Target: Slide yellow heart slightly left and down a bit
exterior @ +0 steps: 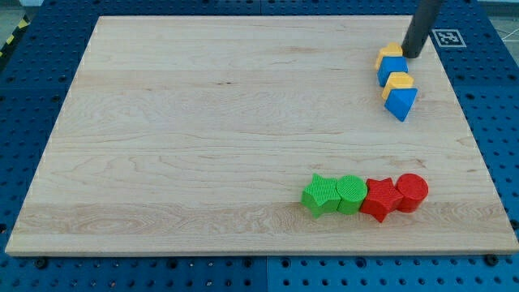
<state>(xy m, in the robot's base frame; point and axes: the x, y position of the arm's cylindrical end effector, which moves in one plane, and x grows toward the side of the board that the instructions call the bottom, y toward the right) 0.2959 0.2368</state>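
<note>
Two yellow blocks stand in a column at the view's upper right. The upper yellow block (392,51) has a pointed top. The upper yellow block looks like the heart. A blue block (392,70) sits between them, and a blue triangular block (401,102) is just below the lower yellow one. The four touch in a chain. My tip (413,55) is right beside the upper yellow block, on its right, at or very near its edge.
A green star (320,195), a green cylinder (351,193), a red star (379,199) and a red cylinder (411,192) form a touching row at the lower right of the wooden board (203,122). A marker tag (448,37) is at the top right corner.
</note>
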